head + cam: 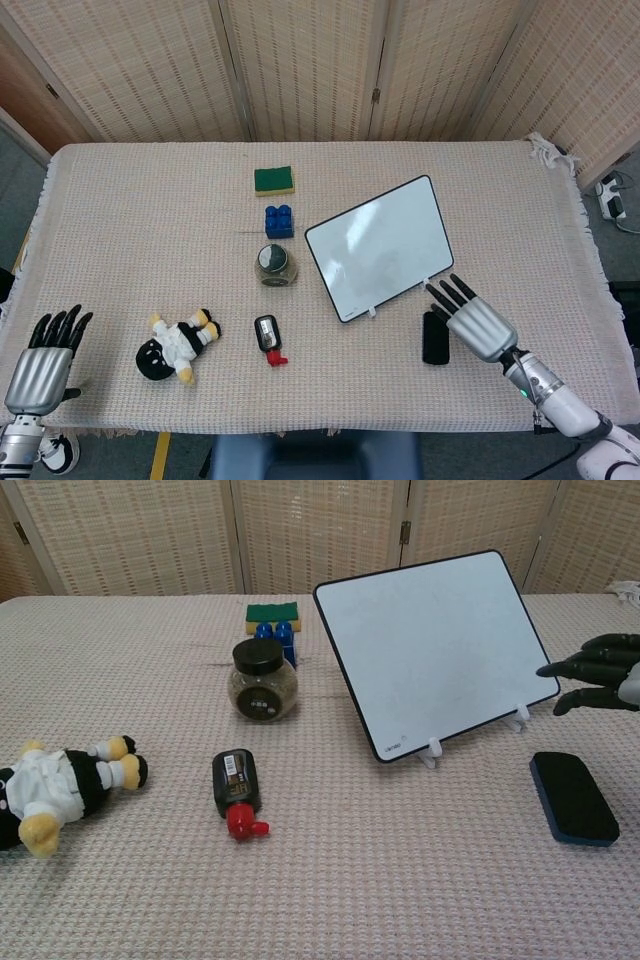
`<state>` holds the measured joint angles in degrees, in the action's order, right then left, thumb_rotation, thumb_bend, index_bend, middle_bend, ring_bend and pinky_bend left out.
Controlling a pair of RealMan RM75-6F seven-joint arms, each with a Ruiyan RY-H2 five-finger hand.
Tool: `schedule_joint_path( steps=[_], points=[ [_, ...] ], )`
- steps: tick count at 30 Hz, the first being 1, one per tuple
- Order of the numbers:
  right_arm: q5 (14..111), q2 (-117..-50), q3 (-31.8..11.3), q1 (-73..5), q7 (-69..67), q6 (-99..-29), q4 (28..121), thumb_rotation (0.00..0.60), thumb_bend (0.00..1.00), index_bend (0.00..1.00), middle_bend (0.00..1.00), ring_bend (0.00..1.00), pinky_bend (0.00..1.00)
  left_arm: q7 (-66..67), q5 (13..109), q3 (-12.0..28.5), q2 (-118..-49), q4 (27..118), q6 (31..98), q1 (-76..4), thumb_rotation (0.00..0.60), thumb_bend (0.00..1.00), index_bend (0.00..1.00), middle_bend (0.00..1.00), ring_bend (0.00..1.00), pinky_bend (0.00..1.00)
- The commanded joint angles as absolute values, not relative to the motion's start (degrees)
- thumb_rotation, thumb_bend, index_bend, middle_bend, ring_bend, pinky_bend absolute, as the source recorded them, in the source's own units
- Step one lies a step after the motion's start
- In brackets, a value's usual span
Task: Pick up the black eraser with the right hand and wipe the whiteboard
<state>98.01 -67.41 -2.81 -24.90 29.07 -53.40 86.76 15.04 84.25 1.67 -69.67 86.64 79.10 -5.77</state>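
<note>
The black eraser (434, 338) (573, 797) lies flat on the cloth, in front of the whiteboard's right corner. The whiteboard (379, 247) (435, 647) leans back on its small white feet, its face blank. My right hand (473, 320) (597, 673) hovers open, fingers spread, just right of and above the eraser, its fingertips near the board's lower right corner. It holds nothing. My left hand (42, 362) hovers open over the table's front left corner; the chest view does not show it.
A glass jar with a black lid (273, 264), blue bricks (279, 220) and a green sponge (273, 180) line up left of the board. A small black bottle with a red cap (268, 337) and a plush toy (177, 345) lie at the front left.
</note>
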Motion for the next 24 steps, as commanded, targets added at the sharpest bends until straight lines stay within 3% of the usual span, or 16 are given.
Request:
schedule_joint_path(
  steps=[1,10,24],
  points=[
    [99.3,-68.62,-1.59,-26.18,27.98,-52.65,85.51,0.6,0.32,0.22,0.0,0.0,0.0,15.32,82.92,2.21,-69.95,86.13,78.24,-6.19,0.6,0.12,0.0,0.0,0.0,0.0],
    [102.3,-69.46,2.65,-26.6,25.74,-54.19,82.92,0.6,0.32,0.22,0.0,0.0,0.0,15.63,81.25,2.27,-70.29,85.56,77.4,-6.66,0.6,0.12,0.0,0.0,0.0,0.0],
    [102.82,-72.52,4.71,-27.5,24.52,-55.6,79.13,0.6,0.32,0.22,0.0,0.0,0.0,15.78,80.08,2.01,-70.42,85.35,76.51,-7.37,0.6,0.12,0.0,0.0,0.0,0.0]
  ],
)
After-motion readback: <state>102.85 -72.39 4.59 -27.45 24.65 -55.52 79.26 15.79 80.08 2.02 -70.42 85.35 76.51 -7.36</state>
